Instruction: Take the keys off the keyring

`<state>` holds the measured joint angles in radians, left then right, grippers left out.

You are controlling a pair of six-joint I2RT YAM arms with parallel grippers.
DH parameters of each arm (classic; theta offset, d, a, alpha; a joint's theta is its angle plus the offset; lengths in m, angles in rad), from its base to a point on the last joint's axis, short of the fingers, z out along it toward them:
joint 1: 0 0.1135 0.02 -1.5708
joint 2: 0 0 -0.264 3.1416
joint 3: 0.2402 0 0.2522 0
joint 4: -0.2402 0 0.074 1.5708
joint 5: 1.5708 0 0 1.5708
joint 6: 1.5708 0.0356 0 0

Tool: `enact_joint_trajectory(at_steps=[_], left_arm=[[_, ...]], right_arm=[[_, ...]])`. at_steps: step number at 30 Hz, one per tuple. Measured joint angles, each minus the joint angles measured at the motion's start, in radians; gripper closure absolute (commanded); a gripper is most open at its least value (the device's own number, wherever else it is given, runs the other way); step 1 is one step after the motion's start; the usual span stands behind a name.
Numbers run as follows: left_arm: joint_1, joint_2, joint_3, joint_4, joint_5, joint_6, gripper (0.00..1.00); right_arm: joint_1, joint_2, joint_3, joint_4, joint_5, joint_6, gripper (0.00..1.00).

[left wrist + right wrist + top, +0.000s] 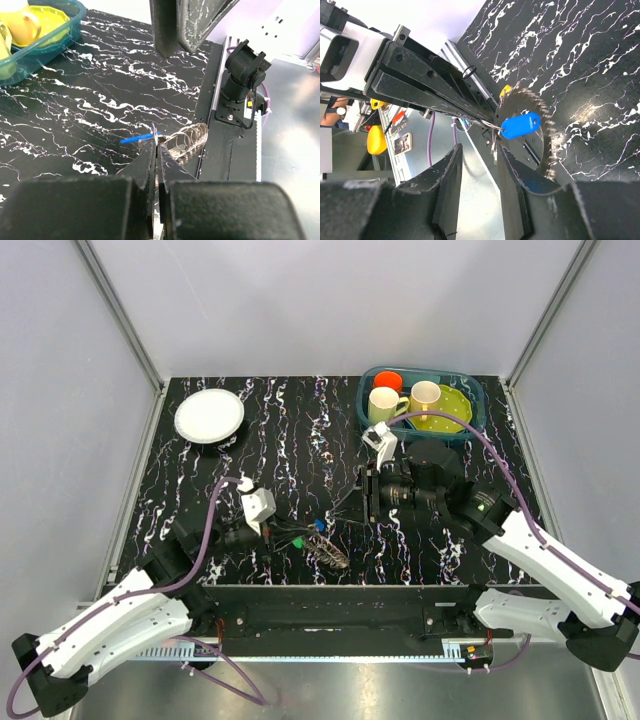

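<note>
The keyring (488, 121) is a thin wire pinched between the tips of my left gripper (157, 142), which is shut on it. A blue tag (520, 125) hangs from the wire beside the fan of grey keys (546, 112). In the top view the keys (328, 552) lie bunched near the table's front edge, just right of my left gripper (272, 532). My right gripper (362, 495) faces them from the right. Its jaws (481, 150) are open with nothing between them, just below the wire and a small key that dangles from it.
A teal basket (478, 390) with mugs and a yellow-green plate stands at the back right. A white plate (209, 416) sits at the back left. The black front rail (330, 610) runs just in front of the keys' near side.
</note>
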<state>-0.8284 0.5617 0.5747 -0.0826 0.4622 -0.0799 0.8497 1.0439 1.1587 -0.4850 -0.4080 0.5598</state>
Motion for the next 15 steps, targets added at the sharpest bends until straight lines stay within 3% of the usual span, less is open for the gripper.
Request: enact_joint_trajectory(at_steps=[2, 9, 15], left_arm=[[0.0, 0.019, 0.011, -0.01, 0.0, 0.0, 1.0], [0.0, 0.066, 0.048, -0.043, 0.002, 0.001, 1.0], [0.0, 0.056, 0.05, -0.037, 0.045, 0.005, 1.0]], right_arm=[[0.001, 0.005, -0.001, 0.0, -0.005, 0.004, 0.66], [0.037, 0.021, -0.043, 0.027, -0.023, 0.009, 0.62], [0.051, -0.042, -0.203, 0.172, 0.006, -0.135, 0.6]])
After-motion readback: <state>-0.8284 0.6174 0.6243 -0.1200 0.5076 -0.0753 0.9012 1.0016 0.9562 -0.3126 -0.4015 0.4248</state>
